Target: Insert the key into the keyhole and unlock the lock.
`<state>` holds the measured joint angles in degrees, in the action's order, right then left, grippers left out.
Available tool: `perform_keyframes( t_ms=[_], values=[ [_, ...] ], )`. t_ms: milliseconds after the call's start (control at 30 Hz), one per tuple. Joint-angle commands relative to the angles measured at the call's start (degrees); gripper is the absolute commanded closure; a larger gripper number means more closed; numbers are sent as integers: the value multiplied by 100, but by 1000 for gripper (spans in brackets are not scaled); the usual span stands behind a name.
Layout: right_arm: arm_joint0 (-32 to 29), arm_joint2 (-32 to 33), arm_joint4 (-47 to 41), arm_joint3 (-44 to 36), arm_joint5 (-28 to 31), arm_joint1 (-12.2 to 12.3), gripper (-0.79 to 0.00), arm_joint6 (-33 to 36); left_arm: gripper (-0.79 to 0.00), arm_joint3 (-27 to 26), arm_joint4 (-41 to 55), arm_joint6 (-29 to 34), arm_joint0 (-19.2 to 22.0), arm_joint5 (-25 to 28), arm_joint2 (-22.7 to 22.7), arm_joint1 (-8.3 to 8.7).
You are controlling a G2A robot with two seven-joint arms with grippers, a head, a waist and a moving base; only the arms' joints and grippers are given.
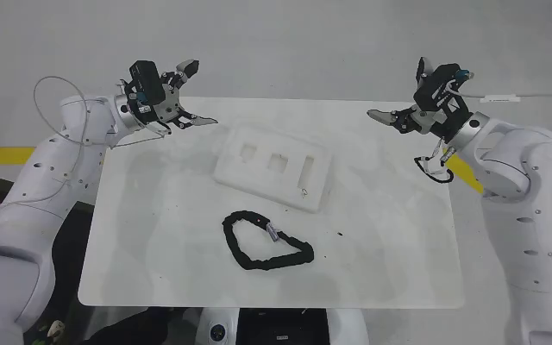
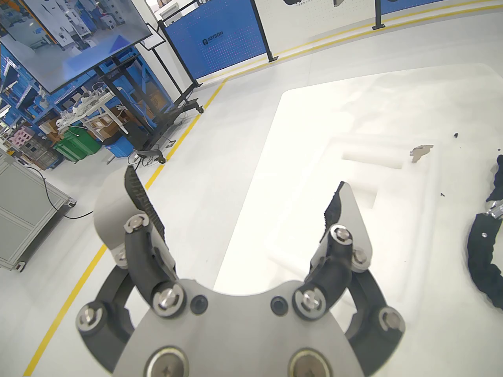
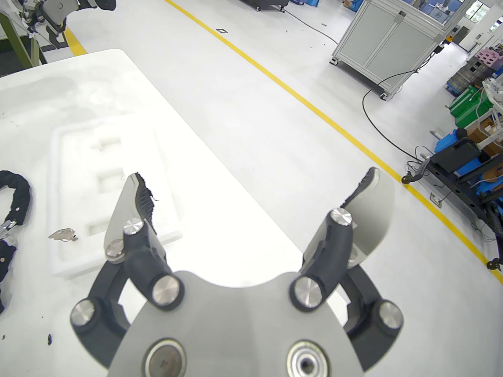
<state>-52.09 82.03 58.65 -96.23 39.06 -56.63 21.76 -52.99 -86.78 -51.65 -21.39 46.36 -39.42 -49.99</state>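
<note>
A black sleeved chain lock [image 1: 266,241] lies looped in the middle of the white table, its silver lock body [image 1: 272,233] on the loop's far side. The small metal key [image 1: 304,193] rests on the near right corner of a white foam tray [image 1: 233,168]. My left gripper [image 1: 197,95] hangs open above the table's far left corner, well away from both. My right gripper [image 1: 398,90] is open over the far right edge, nothing between its fingers. The left wrist view shows the key [image 2: 420,152] and the chain [image 2: 485,260]. The right wrist view shows the key [image 3: 63,234] and the chain [image 3: 19,194].
The foam tray [image 2: 353,198] has three shallow recesses and sits behind the chain. Small black specks dot the table [image 1: 388,241]. Off the table are grey floor, yellow lines and workshop equipment.
</note>
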Motion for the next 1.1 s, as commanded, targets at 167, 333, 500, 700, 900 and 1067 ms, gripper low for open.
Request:
perform_keyframes(
  t_ms=[167, 333, 500, 700, 900, 1067],
  values=[
    [0, 0, 0, 0, 0, 0, -785, 0, -784, 0, 0, 0, 0, 0, 0, 0],
    [-87, -270, -296, -43, 55, -23, -785, 175, -785, -1, 0, 0, 0, 0, 0, 0],
    [120, -764, -1022, 5, 114, -56, -785, 1181, -785, -1, 0, 0, 0, 0, 0, 0],
    [447, -1394, -2113, 36, -24, -74, -785, 3039, -785, -1, 0, 0, 0, 0, 0, 0],
    [824, -1907, -2989, 64, -231, -100, -785, 4234, -785, -1, 0, 0, 0, 0, 0, 0],
    [1089, -2490, -3297, 374, -257, -196, -785, 4480, -785, -1, 0, 0, 0, 0, 0, 0]
  ],
)
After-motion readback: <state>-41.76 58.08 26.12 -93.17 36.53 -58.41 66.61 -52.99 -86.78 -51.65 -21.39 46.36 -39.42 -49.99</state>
